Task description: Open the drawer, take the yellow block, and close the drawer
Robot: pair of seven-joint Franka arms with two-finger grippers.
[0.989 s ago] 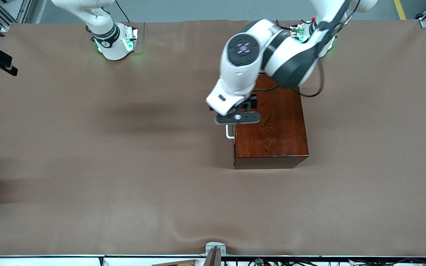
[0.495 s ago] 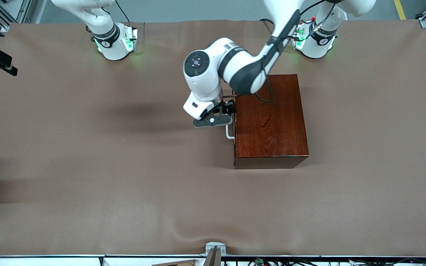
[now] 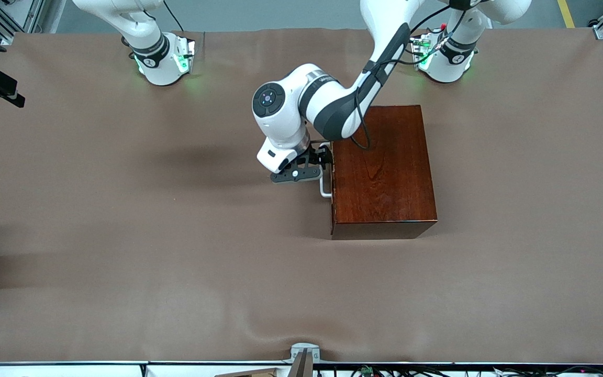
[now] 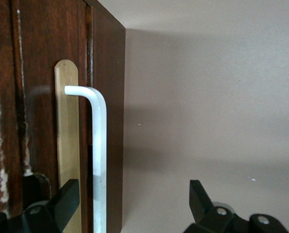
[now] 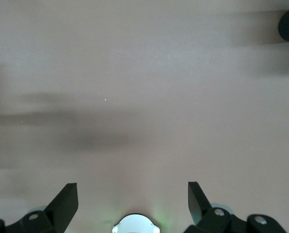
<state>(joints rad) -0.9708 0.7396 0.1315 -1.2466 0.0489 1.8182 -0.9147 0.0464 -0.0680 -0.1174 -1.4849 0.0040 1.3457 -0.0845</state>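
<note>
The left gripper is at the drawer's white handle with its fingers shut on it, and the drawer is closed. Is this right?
Not quite. In the left wrist view the left gripper is open, fingers on both sides of the white handle without clamping it. The drawer is closed, as you say.

Reddish-brown box, white handle, brown cloth

The wooden box is showing a glossy dark reddish-brown grain; its handle is gleaming white against a pale wood strip; the tablecloth is lying plain brown under white-and-black arms.

The left pincer straddles the handle (drawer shut).
</note>
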